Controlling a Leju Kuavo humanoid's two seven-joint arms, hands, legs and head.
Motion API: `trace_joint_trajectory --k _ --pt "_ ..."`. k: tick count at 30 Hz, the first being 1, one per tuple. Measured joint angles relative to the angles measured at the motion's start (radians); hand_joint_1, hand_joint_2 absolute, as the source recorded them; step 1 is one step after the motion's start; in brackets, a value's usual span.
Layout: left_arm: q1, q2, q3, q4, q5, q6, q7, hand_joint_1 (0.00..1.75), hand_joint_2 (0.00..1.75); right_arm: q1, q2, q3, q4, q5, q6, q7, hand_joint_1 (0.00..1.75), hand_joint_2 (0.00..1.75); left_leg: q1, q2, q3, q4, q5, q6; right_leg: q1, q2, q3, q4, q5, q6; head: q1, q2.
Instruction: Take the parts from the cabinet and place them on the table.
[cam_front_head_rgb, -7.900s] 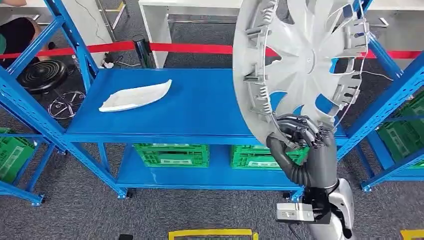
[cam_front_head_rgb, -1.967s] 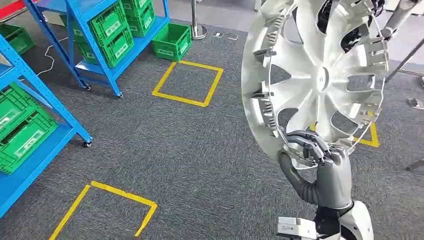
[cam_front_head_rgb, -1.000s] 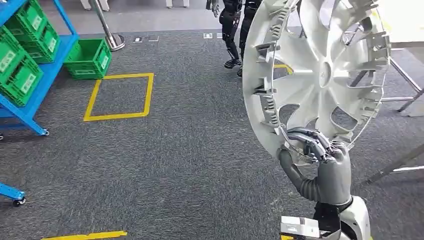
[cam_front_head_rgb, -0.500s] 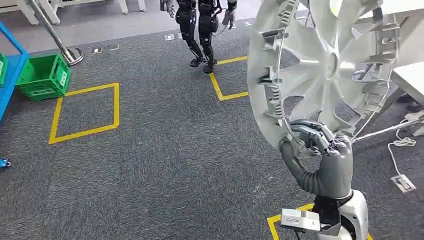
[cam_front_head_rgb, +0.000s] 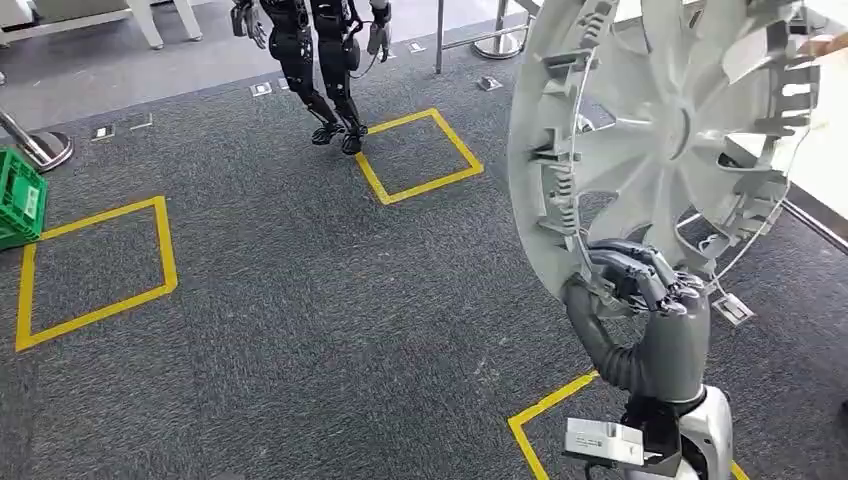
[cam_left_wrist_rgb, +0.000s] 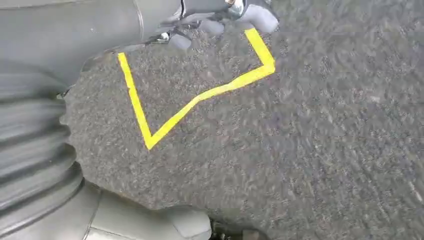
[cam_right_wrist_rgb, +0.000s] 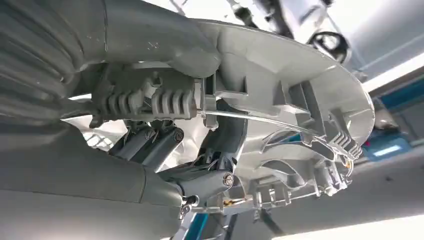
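My view has swung from the blue cabinet to open carpet with yellow floor squares (cam_front_head_rgb: 418, 155) and another robot (cam_front_head_rgb: 318, 60) far off. My right hand (cam_front_head_rgb: 640, 290) grips the wheel cover (cam_front_head_rgb: 660, 140) by its lower rim, upright at right. My left hand (cam_left_wrist_rgb: 35, 150) hangs; it is open and empty. Pickup done, placing on the surface remains.
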Motion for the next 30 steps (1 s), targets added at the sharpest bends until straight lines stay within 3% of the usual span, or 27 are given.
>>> trace_joint_trajectory --k 1,2,4,5,6,7,8,9,10,11,14,15,16,17,18,19,20,21,23,24,25,26,30 --pt "-0.002 0.001 0.000 -0.002 -0.005 -0.005 -0.001 0.00 1.75 0.006 -0.001 -0.004 -0.002 0.002 -0.006 0.000 1.75 1.75 -0.001 0.012 0.001 -0.003 0.001 0.006 0.009 -0.071 -0.011 0.028 -0.022 0.002 0.004 0.000" --pt "-0.002 0.002 0.000 -0.002 -0.012 -0.007 -0.001 0.00 1.75 0.010 -0.001 -0.007 -0.002 0.003 -0.011 0.000 1.75 1.75 -0.004 0.028 0.000 -0.003 0.001 0.009 0.011 -0.107 -0.043 0.094 -0.062 0.006 0.008 0.000" --pt "-0.002 0.002 0.000 -0.003 -0.016 -0.010 0.005 0.00 1.75 0.018 -0.002 -0.014 -0.004 0.005 -0.018 -0.002 1.75 1.75 -0.008 0.061 -0.001 -0.002 -0.001 0.012 0.009 -0.125 -0.121 0.261 -0.137 0.010 0.007 0.000" --pt "-0.003 0.002 0.000 -0.003 -0.018 -0.014 0.008 0.00 1.75 0.022 -0.003 -0.019 -0.004 0.005 -0.019 -0.001 1.75 1.75 -0.009 0.077 -0.001 -0.001 -0.002 0.014 0.010 -0.126 -0.145 0.314 -0.151 0.011 0.007 0.000" --pt "-0.003 0.002 0.000 -0.003 -0.020 -0.015 0.009 0.00 1.75 0.027 -0.004 -0.024 -0.004 0.004 -0.019 0.000 1.75 1.75 -0.010 0.093 -0.001 -0.001 -0.003 0.014 0.010 -0.127 -0.144 0.318 -0.142 0.012 0.007 0.000" --pt "-0.005 0.001 0.000 -0.003 -0.021 -0.015 0.011 0.00 1.75 0.030 -0.005 -0.028 -0.004 0.005 -0.023 0.001 1.75 1.75 -0.010 0.108 0.000 -0.001 -0.005 0.013 0.010 -0.131 -0.118 0.267 -0.111 0.010 0.008 0.000" --pt "-0.007 0.001 0.000 -0.003 -0.022 -0.015 0.012 0.00 1.75 0.031 -0.005 -0.030 -0.004 0.005 -0.027 0.001 1.75 1.75 -0.010 0.121 0.002 -0.001 -0.006 0.011 0.010 -0.138 -0.070 0.184 -0.070 0.008 0.008 0.000" --pt "-0.010 0.001 0.000 -0.003 -0.022 -0.015 0.013 0.00 1.75 0.031 -0.005 -0.032 -0.004 0.005 -0.031 0.001 1.75 1.75 -0.010 0.135 0.005 -0.001 -0.009 0.008 0.012 -0.162 -0.009 0.077 -0.029 0.004 0.008 0.000" --pt "-0.012 0.002 0.000 -0.003 -0.022 -0.013 0.016 0.00 1.75 0.029 -0.005 -0.034 -0.004 0.005 -0.033 0.000 1.75 1.75 -0.014 0.144 0.009 0.001 -0.012 0.003 0.018 -0.224 0.028 -0.001 -0.027 -0.004 0.008 0.000" --pt "-0.013 0.003 0.000 -0.003 -0.022 -0.012 0.018 0.00 1.75 0.029 -0.005 -0.034 -0.004 0.005 -0.035 0.000 1.75 1.75 -0.020 0.153 0.010 0.002 -0.017 -0.003 0.022 -0.224 0.031 0.000 -0.021 -0.012 0.006 0.000" --pt "-0.020 0.003 0.000 -0.004 -0.022 -0.012 0.019 0.00 1.75 0.031 -0.005 -0.039 -0.004 0.005 -0.037 0.000 1.75 1.75 -0.019 0.182 0.020 -0.005 -0.017 -0.016 0.026 -0.185 0.022 0.002 -0.020 -0.027 0.006 0.000" --pt "-0.022 0.003 0.000 -0.004 -0.022 -0.012 0.019 0.00 1.75 0.031 -0.005 -0.042 -0.005 0.005 -0.037 -0.001 1.75 1.75 -0.020 0.187 0.023 -0.004 -0.022 -0.024 0.017 -0.172 0.024 -0.007 -0.013 -0.037 0.005 0.000" --pt "-0.023 0.005 0.000 -0.005 -0.022 -0.012 0.018 0.00 1.75 0.031 -0.004 -0.042 -0.006 0.005 -0.037 -0.001 1.75 1.75 -0.014 0.129 0.014 0.013 -0.037 -0.032 0.014 -0.162 0.026 -0.011 -0.010 -0.041 0.006 0.000" --pt "-0.023 0.005 0.000 -0.005 -0.022 -0.012 0.018 0.00 1.75 0.029 -0.004 -0.042 -0.006 0.004 -0.037 0.000 1.75 1.75 -0.011 0.089 -0.002 0.051 -0.062 -0.034 0.012 -0.154 0.026 -0.010 -0.008 -0.046 0.004 0.000" --pt "-0.020 0.005 0.000 -0.004 -0.022 -0.011 0.019 0.00 1.75 0.029 -0.003 -0.043 -0.006 0.004 -0.037 0.001 1.75 1.75 -0.009 0.059 -0.044 0.146 -0.112 -0.038 0.011 -0.141 0.026 -0.010 -0.008 -0.050 0.003 0.000" --pt "-0.016 0.005 0.000 -0.003 -0.020 -0.006 0.021 0.00 1.75 0.029 -0.002 -0.043 -0.006 0.004 -0.037 0.000 1.75 1.75 -0.009 0.052 -0.087 0.234 -0.148 -0.040 0.012 -0.127 0.025 -0.010 -0.009 -0.051 0.002 0.000" --pt "-0.013 0.005 0.000 -0.003 -0.017 -0.003 0.022 0.00 1.75 0.028 -0.002 -0.043 -0.005 0.004 -0.037 -0.001 1.75 1.75 -0.009 0.050 -0.120 0.300 -0.166 -0.042 0.012 -0.112 0.025 -0.009 -0.009 -0.052 0.002 0.000" --pt "-0.011 0.005 0.000 -0.003 -0.011 0.000 0.023 0.00 1.75 0.026 -0.002 -0.043 -0.004 0.003 -0.037 -0.003 1.75 1.75 -0.009 0.050 -0.135 0.321 -0.159 -0.043 0.012 -0.098 0.026 -0.009 -0.009 -0.052 0.002 0.000" --pt "-0.011 0.006 0.000 -0.003 -0.007 0.003 0.024 0.00 1.75 0.017 0.000 -0.043 0.000 0.001 -0.035 -0.004 1.75 1.75 -0.007 0.046 -0.105 0.236 -0.086 -0.041 0.011 -0.066 0.029 -0.008 -0.009 -0.051 0.002 0.000" --pt "-0.011 0.008 0.000 -0.003 -0.005 0.003 0.019 0.00 1.75 0.008 0.000 -0.043 0.005 0.000 -0.034 -0.004 1.75 1.75 -0.004 0.032 -0.053 0.117 -0.020 -0.039 0.009 -0.047 0.031 -0.006 -0.010 -0.048 0.002 0.000" --pt "-0.011 0.008 0.000 -0.003 -0.002 0.003 0.016 0.00 1.75 0.000 0.000 -0.043 0.007 -0.001 -0.034 -0.005 1.75 1.75 0.002 -0.017 -0.019 0.032 0.013 -0.040 0.007 -0.035 0.028 -0.003 -0.012 -0.042 0.002 0.000" --pt "-0.011 0.008 0.000 -0.003 0.000 -0.001 0.013 0.00 1.75 -0.009 0.000 -0.043 0.010 -0.002 -0.034 -0.006 1.75 1.75 0.004 -0.049 -0.010 0.008 -0.002 -0.037 0.012 -0.022 0.022 0.005 -0.013 -0.034 0.001 0.000" --pt "-0.014 0.002 0.000 -0.002 -0.001 -0.017 0.006 0.00 1.75 -0.016 0.001 -0.044 0.013 -0.003 -0.040 -0.005 1.75 1.75 -0.003 -0.008 -0.006 0.006 0.002 -0.010 0.002 0.024 0.008 -0.005 0.000 -0.003 0.001 0.000"
